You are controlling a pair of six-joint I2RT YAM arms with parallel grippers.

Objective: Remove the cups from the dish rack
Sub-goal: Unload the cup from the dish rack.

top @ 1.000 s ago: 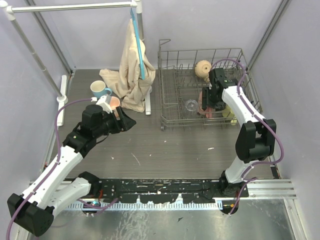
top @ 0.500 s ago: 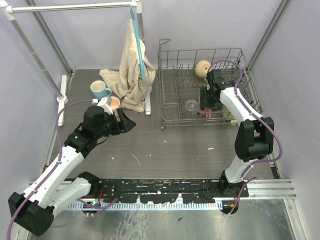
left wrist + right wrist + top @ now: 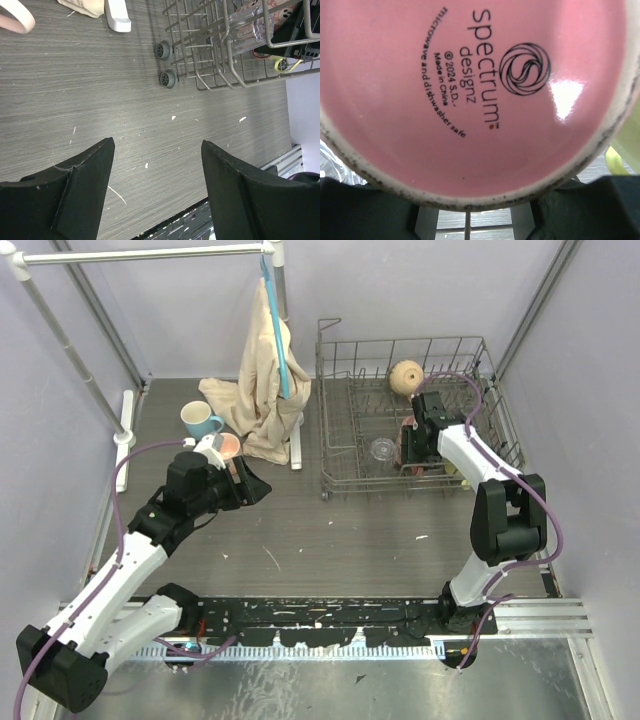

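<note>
The dish rack (image 3: 335, 410) stands at the back right. In it are a tan mug (image 3: 406, 376), a clear glass (image 3: 383, 451), a yellow-green mug (image 3: 455, 468) and a pink mug (image 3: 408, 455). My right gripper (image 3: 415, 445) is down in the rack at the pink mug. That mug's base (image 3: 470, 90) fills the right wrist view, with a dark finger on each side of it (image 3: 365, 210); contact is unclear. A light blue mug (image 3: 200, 420) and a salmon pink mug (image 3: 229, 447) sit on the table at the left. My left gripper (image 3: 255, 483) hovers beside them, open and empty (image 3: 157, 142).
A beige cloth (image 3: 262, 390) hangs from a white rail stand, whose foot (image 3: 297, 445) lies between the table mugs and the rack. The rack's wheeled corner (image 3: 165, 65) shows in the left wrist view. Walls close in on the left, back and right.
My right gripper has shifted slightly inside the rack and its fingers still stand open at the pink mug. The left arm has not moved.
</note>
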